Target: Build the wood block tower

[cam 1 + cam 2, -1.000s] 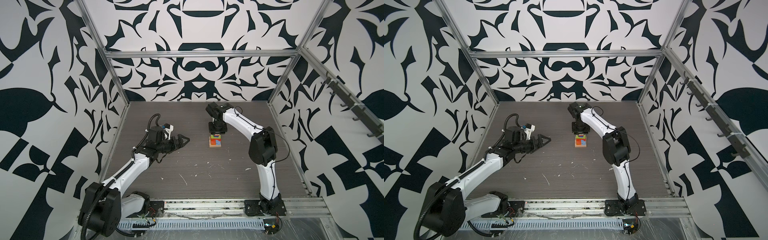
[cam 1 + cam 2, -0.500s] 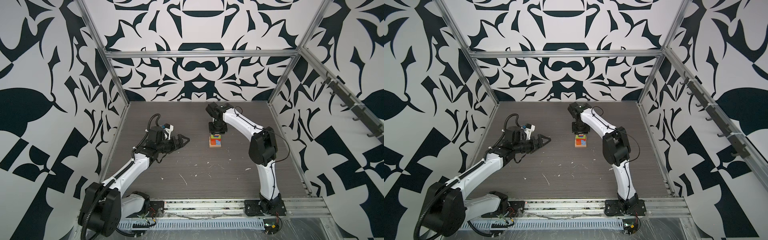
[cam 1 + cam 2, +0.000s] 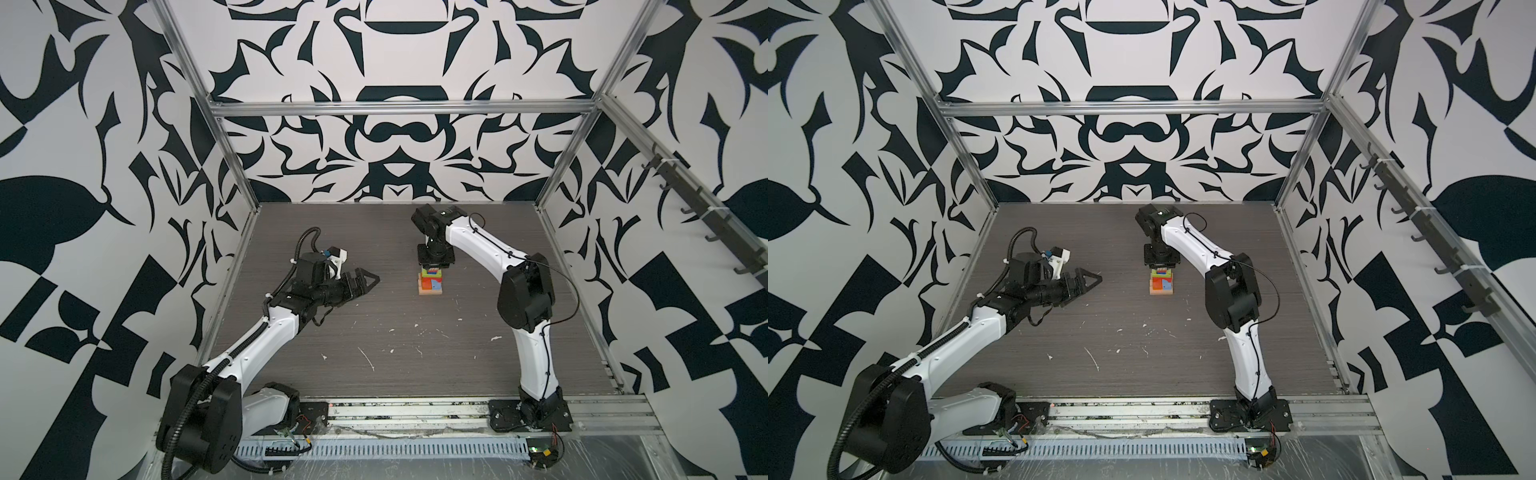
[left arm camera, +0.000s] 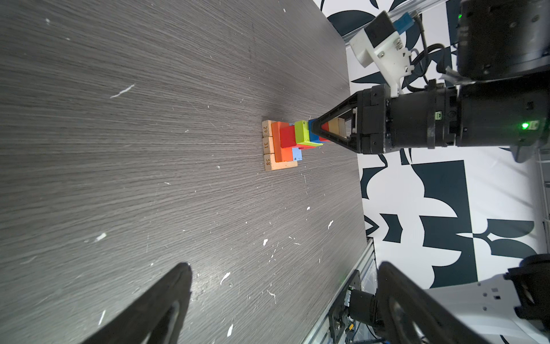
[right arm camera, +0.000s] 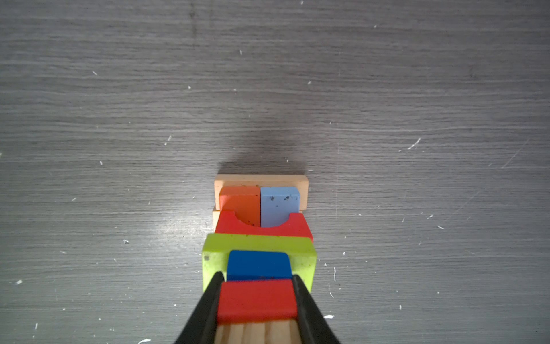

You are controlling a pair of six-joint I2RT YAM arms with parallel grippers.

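The right claw (image 5: 257, 278) pinches the red block (image 5: 257, 300) atop the wood block tower (image 3: 430, 283), which stands on the desk (image 3: 374, 332), toward the back. The left claw (image 4: 284, 264) hangs spread and empty, well apart. Against 1 second ago neither arm has visibly shifted, so I judge the top piece is being seated, not yet released. The right arm (image 3: 478, 245) covers the tower's top in both top views, and a tan block (image 5: 256, 330) deeper in the claw is cut off.

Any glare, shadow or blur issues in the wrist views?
Right wrist view: glare on the table beside the tower, soft shadow at its base; the right fingers gripping the red block are blurred. Left wrist view: left fingers blurred, tower sharp.
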